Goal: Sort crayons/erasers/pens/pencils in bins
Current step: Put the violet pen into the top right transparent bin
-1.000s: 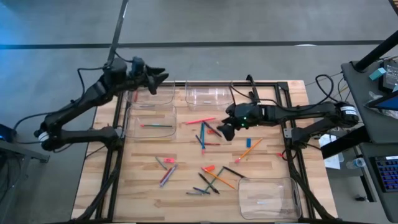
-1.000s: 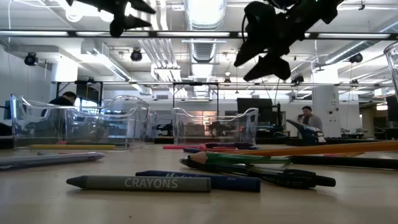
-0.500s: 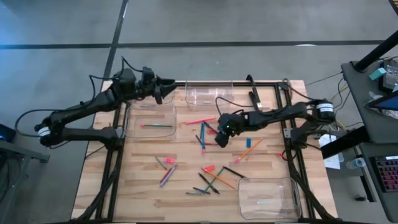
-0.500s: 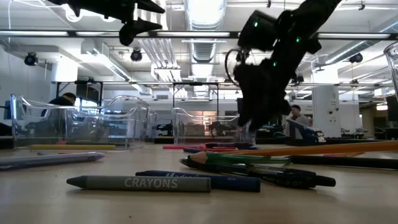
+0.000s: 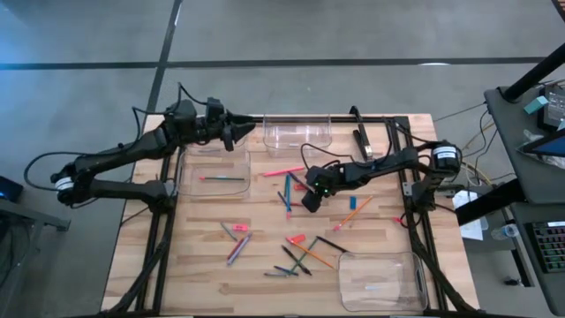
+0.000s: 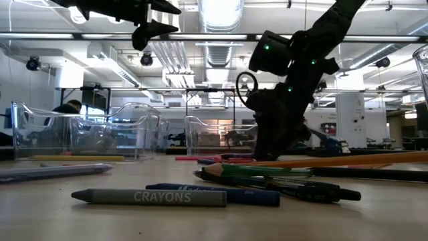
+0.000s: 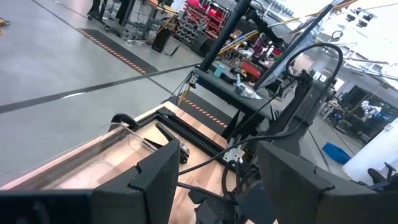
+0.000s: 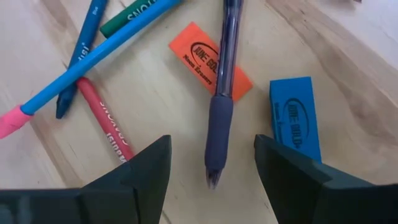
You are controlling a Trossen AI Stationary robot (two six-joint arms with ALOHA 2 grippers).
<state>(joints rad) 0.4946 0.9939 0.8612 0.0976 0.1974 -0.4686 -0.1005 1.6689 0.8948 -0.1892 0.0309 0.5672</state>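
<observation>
From above, the right gripper [image 5: 311,200] had dropped from mid-table height over the last second and swung in toward the cluster of sticks at table centre, ending low over a purple pen [image 5: 303,184]; fingers apart, nothing in them. The left gripper [image 5: 240,132] had shifted from over the back-left bin [image 5: 231,146] toward the gap between it and the next bin [image 5: 297,134], fingers spread and empty, waiting up high. Level across the table, the right arm's gripper [image 6: 267,148] was now down almost at the wood where a second before it hung near the ceiling line; the grey crayon [image 6: 148,197] in front hadn't moved. The left wrist camera showed its own open fingers [image 7: 155,180] and the table frame beyond. The right wrist camera had the pen [image 8: 222,87] lying centred between its open fingers [image 8: 142,171], across an orange eraser [image 8: 200,51], a blue eraser [image 8: 295,117] just beside. My read: a pen pick was lined up but not closed; the pen was still on the table, unsorted.
</observation>
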